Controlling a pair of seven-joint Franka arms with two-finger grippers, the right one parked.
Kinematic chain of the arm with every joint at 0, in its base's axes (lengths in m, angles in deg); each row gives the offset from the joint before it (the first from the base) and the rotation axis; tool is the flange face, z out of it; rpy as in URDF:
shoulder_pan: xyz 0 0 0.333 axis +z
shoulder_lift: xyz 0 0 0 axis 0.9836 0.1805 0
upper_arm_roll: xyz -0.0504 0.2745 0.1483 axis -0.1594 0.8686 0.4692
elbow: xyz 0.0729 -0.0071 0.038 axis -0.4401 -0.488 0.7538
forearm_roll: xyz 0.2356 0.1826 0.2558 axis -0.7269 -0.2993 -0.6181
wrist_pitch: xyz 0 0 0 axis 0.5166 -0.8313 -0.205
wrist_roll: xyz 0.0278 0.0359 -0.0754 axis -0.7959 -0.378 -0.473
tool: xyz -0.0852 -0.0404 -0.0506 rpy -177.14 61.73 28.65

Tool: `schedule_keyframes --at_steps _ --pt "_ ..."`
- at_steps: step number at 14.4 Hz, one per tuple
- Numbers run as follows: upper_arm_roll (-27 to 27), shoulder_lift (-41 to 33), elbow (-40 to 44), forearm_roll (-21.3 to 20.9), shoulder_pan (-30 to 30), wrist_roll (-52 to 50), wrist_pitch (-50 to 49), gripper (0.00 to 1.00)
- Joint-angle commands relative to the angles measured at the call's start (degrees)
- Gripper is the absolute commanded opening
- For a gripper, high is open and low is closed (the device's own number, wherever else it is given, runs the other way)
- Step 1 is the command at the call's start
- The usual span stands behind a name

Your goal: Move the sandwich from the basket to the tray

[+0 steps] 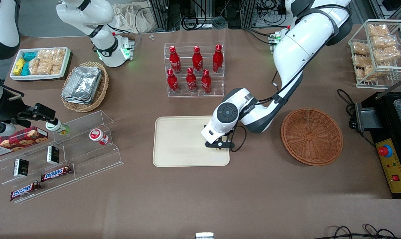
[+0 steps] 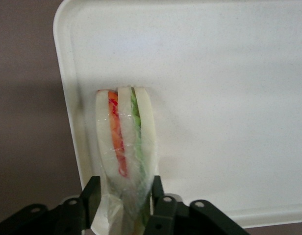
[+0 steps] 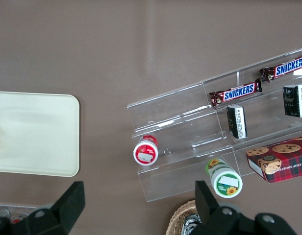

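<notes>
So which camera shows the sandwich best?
The left wrist view: the sandwich shows its red and green layers, held by the pincer over the tray. In the front view only a small bit shows under the pincer. The right wrist view shows none.

The right wrist view showed one rounded end of the cream tray [image 3: 36, 132] lying bare on the brown table [image 3: 141, 49]. Near it stood a clear acrylic stepped shelf [image 3: 190, 122] holding two Snickers bars [image 3: 237, 91], a red-lidded jar [image 3: 145, 150], a green-lidded jar [image 3: 223, 179] and a cookie box [image 3: 281, 159].
</notes>
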Motion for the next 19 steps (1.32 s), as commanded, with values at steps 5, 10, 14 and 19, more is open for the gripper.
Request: schedule_keyframes --at_steps 5,10,14,19 --pt "0.0 -3.3 4.2 -0.2 2.2 -1.1 -4.5 1.00" --pt "-0.2 -8.5 10.6 2.8 6.8 -0.1 -16.3 1.00" --pt "-0.2 -17.5 9.6 7.6 16.2 6.9 -25.8 1.00" --pt "5.8 -26.5 6.2 9.8 22.7 15.7 -30.9 1.00"
